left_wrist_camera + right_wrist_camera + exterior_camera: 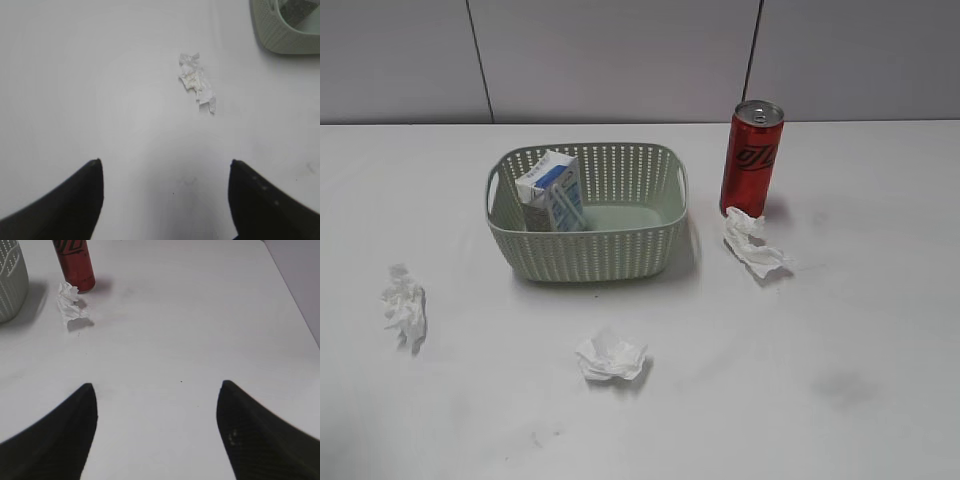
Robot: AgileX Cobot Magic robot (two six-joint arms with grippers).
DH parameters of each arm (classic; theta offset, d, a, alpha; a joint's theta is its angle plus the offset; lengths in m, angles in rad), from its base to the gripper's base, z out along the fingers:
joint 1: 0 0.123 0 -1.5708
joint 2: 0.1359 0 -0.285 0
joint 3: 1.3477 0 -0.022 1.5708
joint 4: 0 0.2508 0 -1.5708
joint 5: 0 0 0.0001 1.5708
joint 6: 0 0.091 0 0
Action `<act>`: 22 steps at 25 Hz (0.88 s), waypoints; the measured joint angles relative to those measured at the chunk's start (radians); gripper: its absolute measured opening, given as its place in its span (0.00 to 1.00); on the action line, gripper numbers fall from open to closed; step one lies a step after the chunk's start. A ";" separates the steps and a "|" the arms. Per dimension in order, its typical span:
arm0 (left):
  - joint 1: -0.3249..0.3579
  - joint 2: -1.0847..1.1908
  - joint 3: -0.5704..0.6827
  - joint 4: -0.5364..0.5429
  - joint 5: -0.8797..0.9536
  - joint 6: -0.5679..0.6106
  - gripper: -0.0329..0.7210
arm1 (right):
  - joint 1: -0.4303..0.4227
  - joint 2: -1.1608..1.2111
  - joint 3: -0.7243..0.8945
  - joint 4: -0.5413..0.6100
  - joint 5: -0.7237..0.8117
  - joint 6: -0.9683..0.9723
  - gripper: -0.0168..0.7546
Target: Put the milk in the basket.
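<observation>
Sage-green plastic basket [588, 252] sits mid-table, perforated walls, cut-out handles on both short sides. Milk [552, 190] is inside it, at the left end, leaning a bit w/ its top tilted toward the left wall; straw [565, 208] visible on the side facing us. White/blue carton, top pokes just above the rim.

Red can [751, 158] stands upright just right of the basket, not touching it. Crumpled tissue [752, 242] lies right at the can's base, on the near side. Second tissue [610, 358] in front of the basket, well apart from it. Third tissue [404, 303] off to the left, near the table [840, 330] edge of the view.

Neither arm shows in the exterior view. Left gripper [165, 172], seen from its wrist cam: fingers spread wide, nothing between them, just bare white tabletop; tissue ahead and a corner of the basket at top right. Right gripper [156, 392] same deal: fingers wide apart, empty, over bare table, w/ the can, its tissue and the basket's edge up at top left, well away from the tips.
</observation>
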 joint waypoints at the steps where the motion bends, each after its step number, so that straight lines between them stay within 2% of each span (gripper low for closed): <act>1: 0.000 -0.041 0.030 0.000 0.000 -0.005 0.82 | 0.000 0.000 0.000 0.000 0.000 0.001 0.79; 14: 0.000 -0.631 0.299 0.002 0.004 -0.012 0.82 | 0.000 0.000 0.000 0.000 0.000 0.000 0.79; 22: 0.000 -0.703 0.366 0.004 -0.033 0.011 0.82 | 0.000 0.000 0.000 0.000 0.000 0.000 0.79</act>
